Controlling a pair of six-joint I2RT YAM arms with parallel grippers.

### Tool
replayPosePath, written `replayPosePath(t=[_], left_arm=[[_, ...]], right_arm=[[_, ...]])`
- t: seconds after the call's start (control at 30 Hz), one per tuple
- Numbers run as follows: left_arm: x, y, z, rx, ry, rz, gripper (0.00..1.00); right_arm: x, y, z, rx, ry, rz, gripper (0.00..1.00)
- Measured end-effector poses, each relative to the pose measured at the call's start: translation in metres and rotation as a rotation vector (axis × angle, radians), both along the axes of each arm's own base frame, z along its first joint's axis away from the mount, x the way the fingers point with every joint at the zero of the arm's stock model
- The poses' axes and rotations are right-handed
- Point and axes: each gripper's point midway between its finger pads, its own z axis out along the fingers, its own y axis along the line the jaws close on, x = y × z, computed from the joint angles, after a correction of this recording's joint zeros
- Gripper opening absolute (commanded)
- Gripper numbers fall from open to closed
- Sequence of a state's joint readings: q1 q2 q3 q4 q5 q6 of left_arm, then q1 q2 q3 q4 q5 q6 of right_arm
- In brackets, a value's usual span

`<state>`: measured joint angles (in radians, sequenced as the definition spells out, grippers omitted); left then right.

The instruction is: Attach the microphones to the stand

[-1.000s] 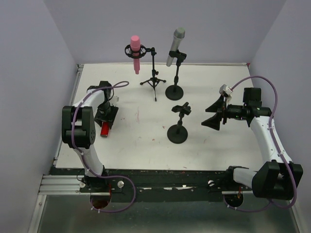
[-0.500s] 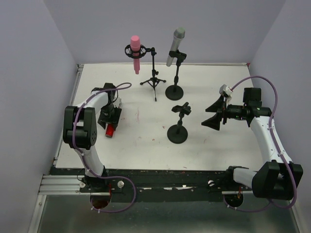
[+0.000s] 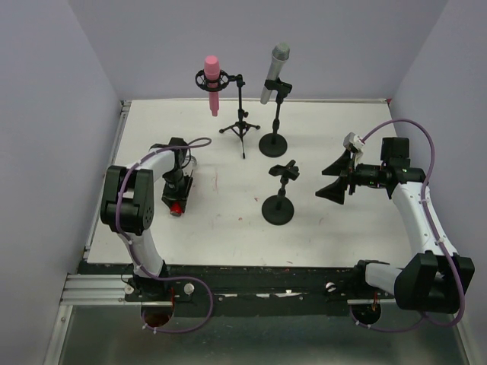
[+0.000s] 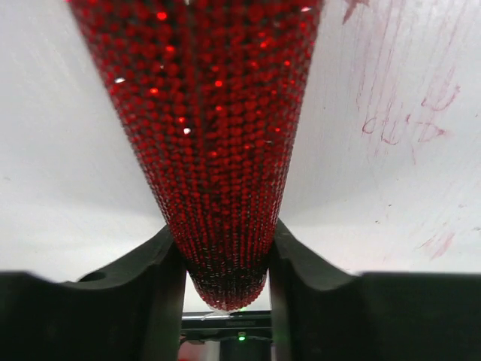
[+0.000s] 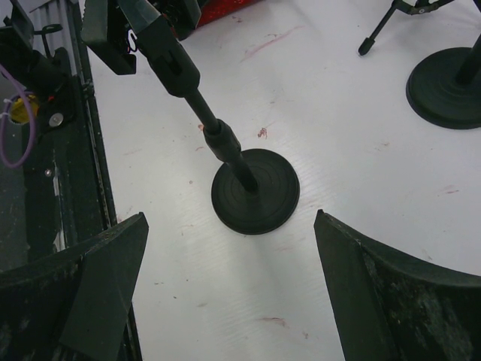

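the left gripper (image 4: 222, 252) has its jaws on the narrow tail end of the red microphone (image 4: 203, 113). the body is tapered and studded with glittery beads, so the likely failure is at that contact: gripped so far from its middle, the heavy head end could swing down or the shaft could slide out through the jaws on the lift. a tilted microphone would then meet the clip askew and could knock the light stand over.

the left jaws are drawn in partway and press on both flanks of the red shaft, which looks like a hold. in the top view the red microphone lies low on the surface (image 3: 228, 220) at the left, under the left gripper; i cannot tell whether it has left the surface.

the right gripper (image 5: 229, 226) has its jaws spread wide, holding nothing and touching nothing, aimed at the empty stand (image 3: 278, 194) near the middle, whose clip is open.

farther back, the pink microphone (image 3: 212, 80) sits in its ring mount on the tripod stand and the silver-grey microphone (image 3: 274, 70) in its clip.
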<state>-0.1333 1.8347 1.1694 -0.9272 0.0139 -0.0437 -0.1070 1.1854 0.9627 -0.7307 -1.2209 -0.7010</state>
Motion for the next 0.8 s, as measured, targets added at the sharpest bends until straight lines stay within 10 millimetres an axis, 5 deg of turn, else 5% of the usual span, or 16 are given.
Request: replayPosePath(t=[0.1, 0.23, 0.67, 0.8], left_arm=[[-0.001, 0.0, 0.0, -0.001, -0.003, 0.007, 0.09], [-0.004, -0.002, 0.002, -0.01, -0.035, 0.012, 0.03], [-0.036, -0.056, 0.084, -0.284, -0.433, -0.032, 0.0], [-0.057, -0.075, 0.11, -0.435, -0.565, -0.066, 0.0]], right_arm=[[0.001, -0.002, 0.0, 0.0, 0.0, -0.006, 1.0], [0.002, -0.005, 0.001, -0.001, -0.004, -0.018, 1.0], [-0.008, -0.006, 0.013, 0.005, -0.054, -0.006, 1.0], [-0.007, -0.009, 0.039, -0.03, -0.084, 0.001, 1.0]])
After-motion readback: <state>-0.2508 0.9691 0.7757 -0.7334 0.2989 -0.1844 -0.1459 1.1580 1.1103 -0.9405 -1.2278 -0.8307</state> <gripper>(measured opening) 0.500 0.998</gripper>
